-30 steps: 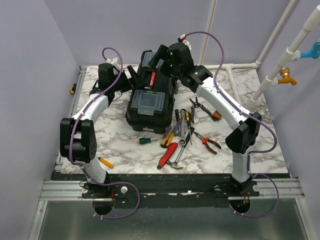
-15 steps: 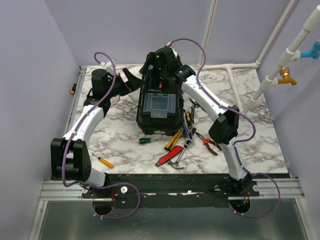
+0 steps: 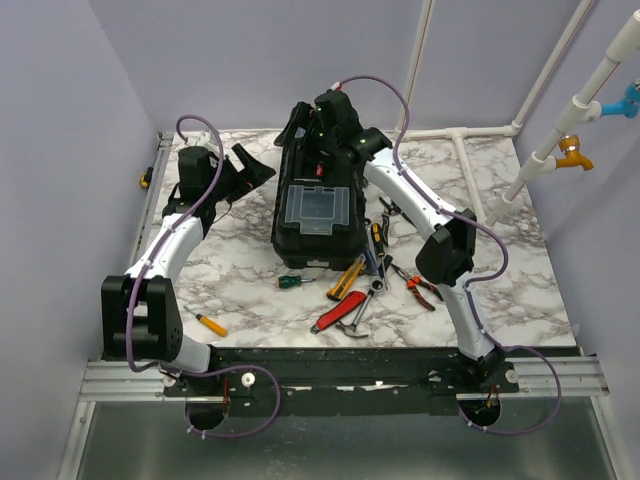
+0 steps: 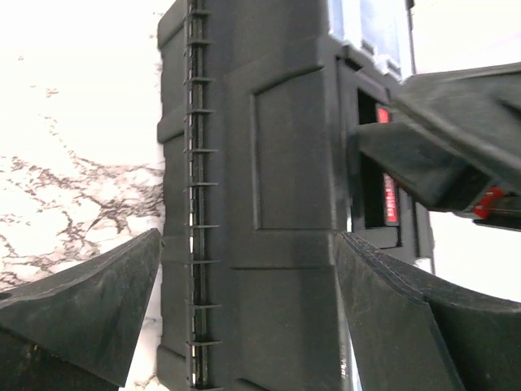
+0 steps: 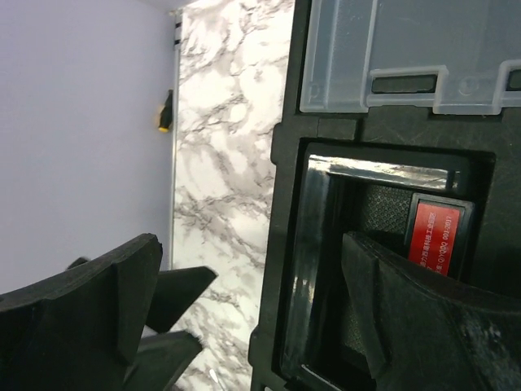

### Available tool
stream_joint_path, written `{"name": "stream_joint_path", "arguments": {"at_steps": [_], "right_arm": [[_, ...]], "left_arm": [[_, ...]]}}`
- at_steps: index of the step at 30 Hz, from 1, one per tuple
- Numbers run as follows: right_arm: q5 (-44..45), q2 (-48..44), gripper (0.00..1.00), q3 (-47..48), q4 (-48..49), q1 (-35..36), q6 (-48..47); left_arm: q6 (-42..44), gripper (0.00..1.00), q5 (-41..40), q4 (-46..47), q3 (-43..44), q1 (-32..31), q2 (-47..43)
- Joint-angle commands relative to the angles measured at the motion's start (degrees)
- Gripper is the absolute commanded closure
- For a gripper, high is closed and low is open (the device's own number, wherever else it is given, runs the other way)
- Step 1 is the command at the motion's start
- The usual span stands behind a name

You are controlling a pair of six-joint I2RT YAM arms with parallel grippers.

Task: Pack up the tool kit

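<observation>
Since a second ago, the large black plastic toolbox (image 3: 312, 215) has swung from a skewed pose to lie lengthwise at mid-table, and the left arm has drawn back. From above, we see the left gripper (image 3: 255, 168) with its fingers spread, beside the box's left flank and apart from it. The right gripper (image 3: 320, 150) hangs over the box's far end, by the red lid handle (image 3: 322, 166). The grey translucent lid compartment (image 3: 315, 205) faces up on a shut lid, and the loose heap of screwdrivers, pliers and a hammer (image 3: 365, 275) lies just right of the box. A green-handled screwdriver (image 3: 290, 282) and a yellow-handled tool (image 3: 210, 324) lie apart nearer us. At the left wrist, the box's ribbed side fills the gap between parted fingers (image 4: 89, 318), with no contact we can make out. At the right wrist, the jaws stand wide, one finger (image 5: 407, 318) over the handle recess and the other off the box's side, clamping nothing. We judge packing barely begun: opening, loading and latching all remain.
</observation>
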Motion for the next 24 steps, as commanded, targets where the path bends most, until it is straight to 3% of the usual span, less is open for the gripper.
{"name": "stream_joint_path", "arguments": {"at_steps": [1, 4, 7, 9, 14, 21, 24], "right_arm": [[-12.83, 3.76, 0.00, -2.13, 5.77, 0.83, 3.37], [-10.84, 4.09, 0.00, -0.01, 4.00, 0.93, 2.76], [-1.16, 4.73, 0.00, 5.15, -2.85, 1.15, -1.12], [4.19, 3.90, 0.00, 4.64, -4.28, 1.28, -3.40], [8.31, 1.84, 0.00, 0.85, -4.93, 1.96, -5.52], [3.60, 6.49, 0.00, 3.03, -6.79, 3.70, -5.23], [-6.93, 5.69, 0.00, -1.60, -0.38, 3.73, -2.89]], "left_arm": [[0.97, 0.13, 0.30, -0.92, 0.03, 0.54, 2.83], [1.40, 0.15, 2.43, -0.64, 0.93, 0.48, 5.00], [1.72, 0.18, 3.77, -1.39, 2.60, 0.19, 6.97], [2.24, 0.19, 3.87, -1.81, 3.55, -0.37, 8.02], [3.27, 0.21, 3.91, -2.87, 5.61, -0.86, 11.16], [4.49, 0.26, 7.04, -3.16, 10.72, -2.80, 15.41], [5.24, 0.26, 6.95, -5.48, 12.80, -3.98, 17.23]]}}
